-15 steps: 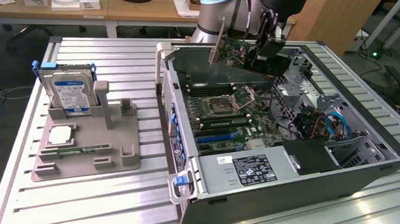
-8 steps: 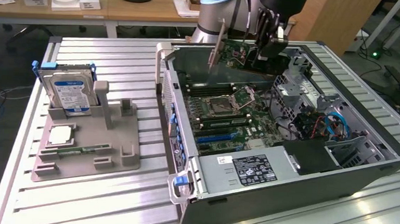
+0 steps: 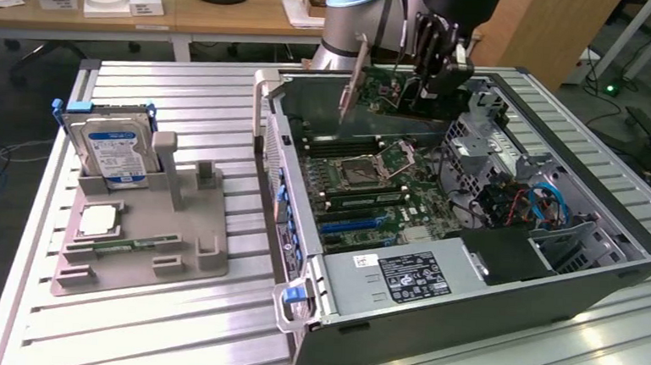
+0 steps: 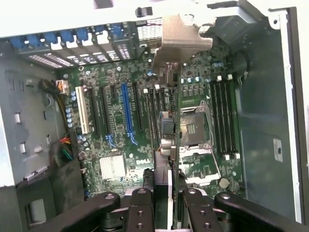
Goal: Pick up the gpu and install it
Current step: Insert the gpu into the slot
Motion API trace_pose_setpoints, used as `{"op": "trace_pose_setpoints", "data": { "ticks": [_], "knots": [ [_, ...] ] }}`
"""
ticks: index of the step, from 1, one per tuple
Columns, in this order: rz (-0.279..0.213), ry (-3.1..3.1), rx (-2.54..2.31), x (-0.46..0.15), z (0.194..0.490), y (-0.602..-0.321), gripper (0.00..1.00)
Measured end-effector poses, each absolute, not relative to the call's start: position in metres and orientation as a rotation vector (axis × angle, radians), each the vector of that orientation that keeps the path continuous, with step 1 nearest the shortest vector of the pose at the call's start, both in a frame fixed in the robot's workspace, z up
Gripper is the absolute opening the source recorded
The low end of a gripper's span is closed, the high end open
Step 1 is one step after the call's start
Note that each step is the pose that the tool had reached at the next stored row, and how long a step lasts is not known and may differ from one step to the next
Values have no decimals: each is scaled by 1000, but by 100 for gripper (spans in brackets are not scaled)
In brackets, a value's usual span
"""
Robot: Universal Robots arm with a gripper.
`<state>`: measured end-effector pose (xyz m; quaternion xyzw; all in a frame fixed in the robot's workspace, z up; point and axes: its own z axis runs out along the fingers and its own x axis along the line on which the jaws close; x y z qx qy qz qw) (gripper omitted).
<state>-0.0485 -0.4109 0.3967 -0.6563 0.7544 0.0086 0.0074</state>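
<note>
1. The gripper (image 3: 433, 80) is over the open case (image 3: 591, 275), jaws closed partway and clamped on the gpu (image 3: 390, 100).
2. The card hangs upright on its edge, up near the level of the case rim and clear of the motherboard (image 3: 353, 197).
3. Its pale bracket (image 3: 354, 82) is the end toward the exterior view's left, pointing down into the case.
4. From the wrist, the gripper (image 4: 166, 186) has the gpu (image 4: 170, 159) edge-on between its two dark fingers (image 4: 140, 208), one pressed on each face.
5. The bracket (image 4: 181, 36) lies at the far end of the card, close to the row of blue-clipped rear slot covers (image 4: 72, 38).
6. Below the card is the motherboard (image 4: 116, 145); the card's line runs between the blue slot (image 4: 126, 113) and the CPU socket (image 4: 195, 128).
7. I cannot tell which slot sits exactly under it.
8. Well apart, at the exterior view's left, the hard drive (image 3: 113, 148) stands upright in the grey holder (image 3: 186, 250) on the slatted table (image 3: 181, 326).
</note>
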Motion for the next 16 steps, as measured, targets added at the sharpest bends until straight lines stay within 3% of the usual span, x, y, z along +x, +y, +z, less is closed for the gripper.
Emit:
{"op": "trace_pose_setpoints", "data": {
  "ticks": [16],
  "knots": [
    [16, 2162, -2251, -49, 395, -412, 27]
  ]
}}
